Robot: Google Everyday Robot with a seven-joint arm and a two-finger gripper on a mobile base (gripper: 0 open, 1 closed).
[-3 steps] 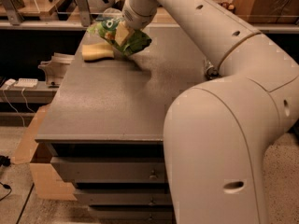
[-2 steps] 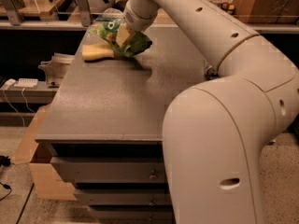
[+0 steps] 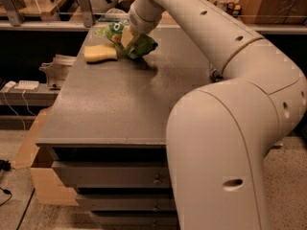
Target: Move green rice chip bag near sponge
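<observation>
The green rice chip bag [image 3: 136, 44] is at the far left of the grey table top [image 3: 124, 99], crumpled, its left end touching or just over the sponge. The sponge [image 3: 100, 53] is a pale yellow block lying flat just left of the bag. My gripper [image 3: 125, 37] reaches in from the right at the end of the white arm [image 3: 201, 28] and is opening around the green rice chip bag, slightly above the table; its fingers are mostly buried in the foil.
The arm's big white shoulder [image 3: 230, 143] fills the right foreground. A shelf with metal rails [image 3: 43, 25] runs behind the table. A grey bracket [image 3: 55, 71] sits off the table's left edge. Drawers [image 3: 110, 174] and a cardboard box [image 3: 45, 176] are below.
The gripper and the bag have shifted very slightly; the bag stays against the sponge. The sponge has not moved.
</observation>
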